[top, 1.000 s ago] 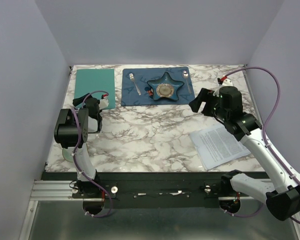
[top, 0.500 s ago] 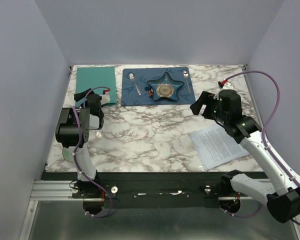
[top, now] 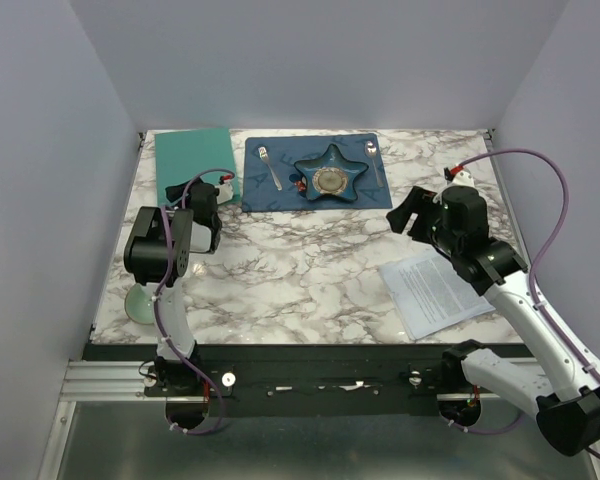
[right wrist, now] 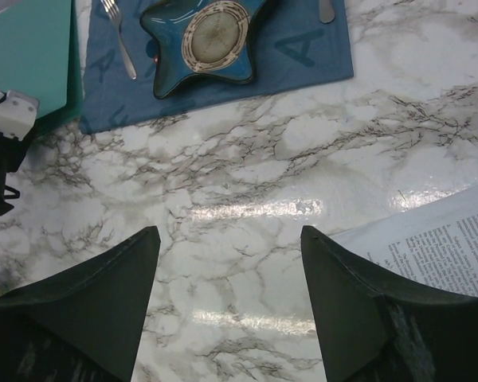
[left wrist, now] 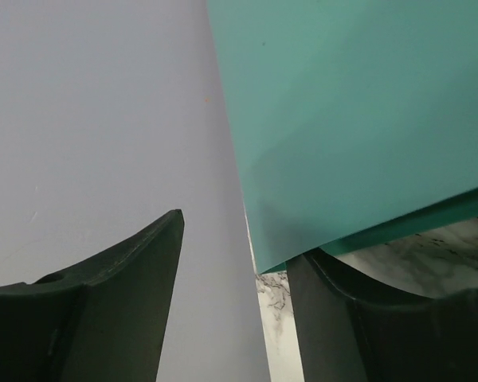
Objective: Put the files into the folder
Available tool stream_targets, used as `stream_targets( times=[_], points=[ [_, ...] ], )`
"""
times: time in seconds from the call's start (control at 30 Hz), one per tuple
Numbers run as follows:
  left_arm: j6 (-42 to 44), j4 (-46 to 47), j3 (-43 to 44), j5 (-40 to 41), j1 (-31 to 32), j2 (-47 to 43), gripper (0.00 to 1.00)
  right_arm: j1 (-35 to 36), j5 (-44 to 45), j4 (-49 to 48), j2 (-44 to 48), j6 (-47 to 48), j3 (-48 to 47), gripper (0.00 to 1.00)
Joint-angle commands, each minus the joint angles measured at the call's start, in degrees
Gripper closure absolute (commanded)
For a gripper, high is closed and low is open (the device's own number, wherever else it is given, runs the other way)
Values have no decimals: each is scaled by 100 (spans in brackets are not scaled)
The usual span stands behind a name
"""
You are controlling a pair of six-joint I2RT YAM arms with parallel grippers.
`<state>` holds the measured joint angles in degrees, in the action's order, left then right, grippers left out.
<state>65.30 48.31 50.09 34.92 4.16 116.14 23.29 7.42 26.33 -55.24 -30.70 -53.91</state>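
The teal folder (top: 188, 160) lies at the table's far left, slightly skewed. In the left wrist view its pale teal cover (left wrist: 358, 119) fills the upper right, with a darker teal layer showing below its edge. My left gripper (top: 210, 197) is open at the folder's near left corner. Its right finger (left wrist: 366, 318) touches the cover's corner, and I cannot tell whether it is under it. The files (top: 435, 292), white printed sheets, lie at the near right and also show in the right wrist view (right wrist: 454, 247). My right gripper (top: 408, 213) is open and empty, above bare marble left of the files.
A dark blue placemat (top: 280, 192) with a star dish (top: 330, 175), a fork (top: 270, 165) and a spoon (top: 373, 160) lies at the far middle, right of the folder. A pale green disc (top: 140, 302) sits by the left arm's base. Grey walls enclose the table.
My left gripper has moved right and toward the folder's near left corner; the folder now looks shifted and skewed. My right arm has drawn slightly right and back.
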Motion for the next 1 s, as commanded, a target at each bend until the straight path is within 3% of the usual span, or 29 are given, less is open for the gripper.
stream_targets(
  times=[0.0,0.2,0.43,0.63,0.83,0.97],
  points=[
    [-79,275,309,305,49,312,36,35,216,-110,163,-68,56,22],
    [-96,345,511,454,85,515,46,35,225,-163,216,-59,91,28],
    [-280,74,757,543,111,472,68,35,163,-242,242,-103,144,38],
    [-500,-226,775,569,111,296,99,35,93,-277,242,-112,197,45],
    [-834,-629,696,657,111,-133,100,44,-4,-330,216,-68,223,51],
    [-1369,-1602,477,648,93,-845,100,62,-126,-444,137,-164,381,51]
  ],
)
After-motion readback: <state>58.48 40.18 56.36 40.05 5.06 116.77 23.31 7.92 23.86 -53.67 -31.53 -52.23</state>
